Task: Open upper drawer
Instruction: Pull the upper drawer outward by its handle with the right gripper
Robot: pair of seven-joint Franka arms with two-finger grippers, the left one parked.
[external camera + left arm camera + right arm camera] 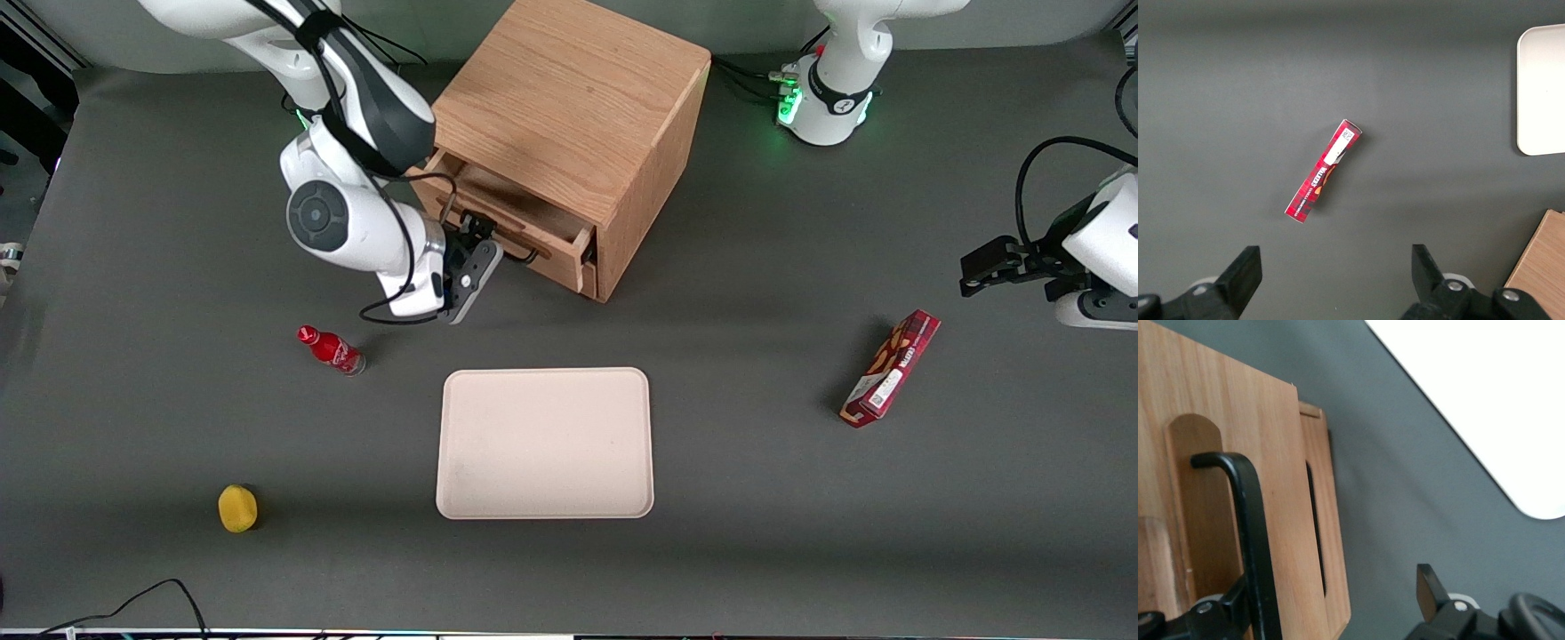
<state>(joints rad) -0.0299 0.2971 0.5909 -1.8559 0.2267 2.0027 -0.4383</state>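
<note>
The oak cabinet [569,107] stands at the back of the table. Its upper drawer [520,218] is pulled partly out, so its inside shows. The drawer's black bar handle [508,250] runs along its front panel. My right gripper [474,238] is at the working arm's end of that handle, in front of the drawer. In the right wrist view the handle [1251,520] stands against the drawer front [1271,453]. The gripper [1335,587] is open, with one finger [1235,597] against the bar and the other finger [1429,585] far from it over the table. A strip of the lower drawer [589,278] shows beneath.
A beige tray [544,442] lies nearer the front camera than the cabinet and shows in the right wrist view [1485,400]. A small red bottle [331,349] and a yellow object [237,508] lie toward the working arm's end. A red box [892,367] lies toward the parked arm's end and shows in the left wrist view [1323,171].
</note>
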